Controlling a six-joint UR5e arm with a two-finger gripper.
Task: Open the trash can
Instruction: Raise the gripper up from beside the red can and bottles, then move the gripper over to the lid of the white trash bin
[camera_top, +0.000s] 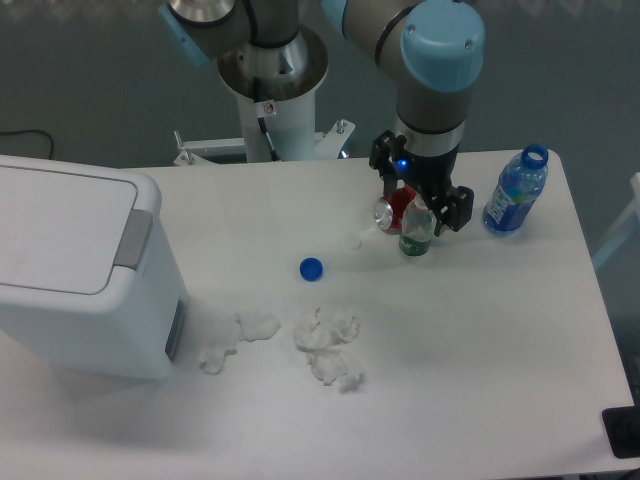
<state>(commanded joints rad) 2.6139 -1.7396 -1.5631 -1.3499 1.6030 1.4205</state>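
Single fixed cam, mounted high at table front, angled down twd arm base at far edge. Mid-range; covers approx. full tabletop. No 2nd view.

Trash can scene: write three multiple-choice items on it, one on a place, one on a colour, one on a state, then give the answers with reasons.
1. Where does the trash can stand on the table?
A. At its left end
B. At its right end
C. In the middle

2. What colour is the loose bottle cap lying on the table?
A. Red
B. Blue
C. Green

3. What state is the trash can's lid in?
A. Raised fully
B. Taken off and lying beside it
C. Closed flat

Answers:
1. A, the white bin fills the left edge of the view, far from the gripper, which hangs over the small green bottle and the red can.
2. B, the cap matches the blue bottle standing capless at the right.
3. C, the lid lies level on the bin with its grey strip at the edge.
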